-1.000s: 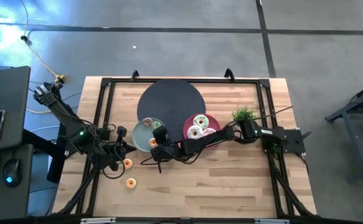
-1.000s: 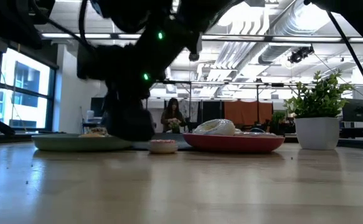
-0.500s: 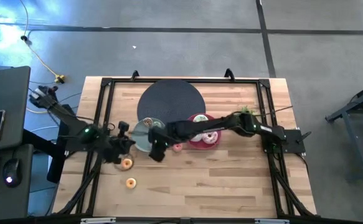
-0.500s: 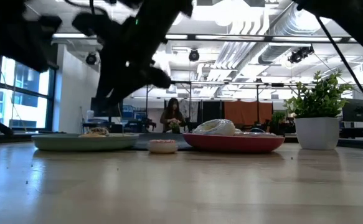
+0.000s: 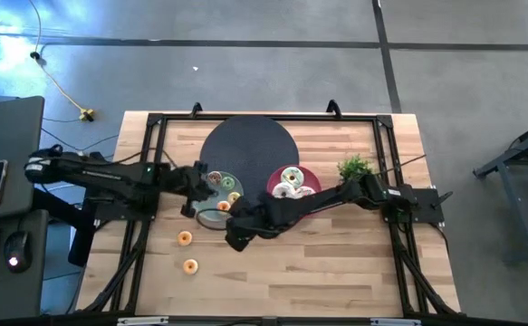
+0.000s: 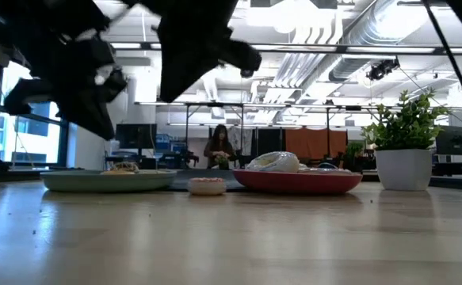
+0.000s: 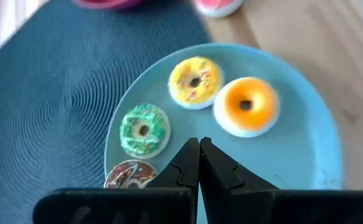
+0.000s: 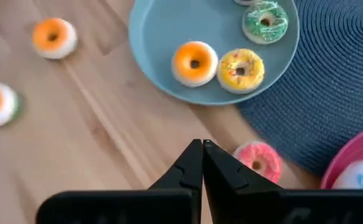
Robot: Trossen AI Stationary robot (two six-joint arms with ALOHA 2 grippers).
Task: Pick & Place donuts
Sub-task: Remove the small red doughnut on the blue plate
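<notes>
The grey-green plate (image 5: 211,201) holds several tiny donuts: yellow (image 7: 195,81), orange (image 7: 246,106), green (image 7: 144,129) and brown (image 7: 128,175). My left gripper (image 5: 202,181) is shut and empty above this plate, its tips (image 7: 198,146) near the green donut. My right gripper (image 5: 235,234) is shut and empty above the bare wood near the plate's near right side (image 8: 202,146). A tiny pink donut (image 8: 259,160) lies on the table beside it. Two orange donuts (image 5: 185,238) (image 5: 190,266) lie on the wood at near left. The pink plate (image 5: 307,172) holds larger iced donuts (image 5: 291,177).
A round dark woven mat (image 5: 247,145) lies under the far part of both plates. A small potted plant (image 5: 355,167) stands right of the pink plate. A black frame (image 5: 150,172) runs around the table top. A person (image 6: 218,147) stands far off in the room.
My left gripper has swung from beside the near orange donut toward the table's far edge and right, ending over the grey-green plate. My right gripper has drawn back from the plate's right side toward the near edge. The donuts have kept their places.
</notes>
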